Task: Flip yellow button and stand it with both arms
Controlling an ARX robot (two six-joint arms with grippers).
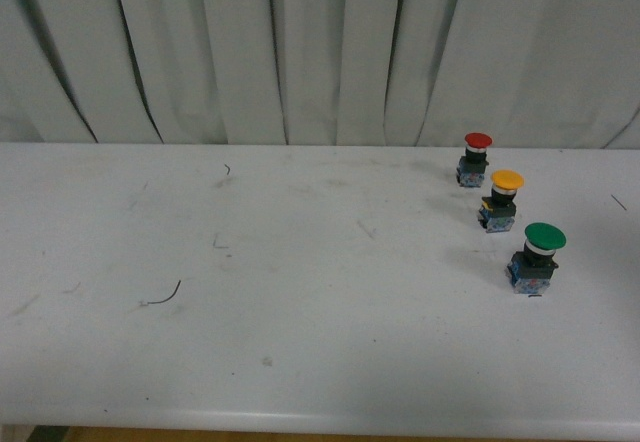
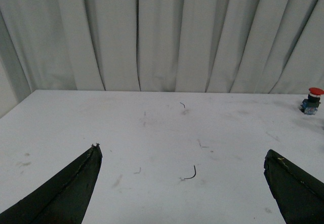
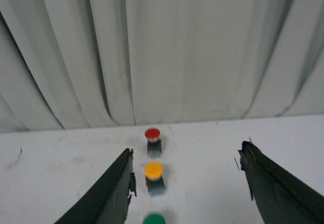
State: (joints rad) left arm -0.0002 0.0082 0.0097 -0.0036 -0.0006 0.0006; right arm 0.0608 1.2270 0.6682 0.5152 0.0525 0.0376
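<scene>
From the front view I see the yellow button [image 1: 505,200] standing upright, cap up, on the right side of the white counter [image 1: 300,292], between a red button [image 1: 476,158] behind it and a green button [image 1: 537,257] in front; neither arm shows here.

My left wrist view shows the left gripper [image 2: 185,183] spread wide and empty, with only the red button in sight, far off.

My right wrist view shows the right gripper [image 3: 190,176] wide open and empty, the yellow button [image 3: 154,177] ahead, close to one finger [image 3: 109,193].
</scene>
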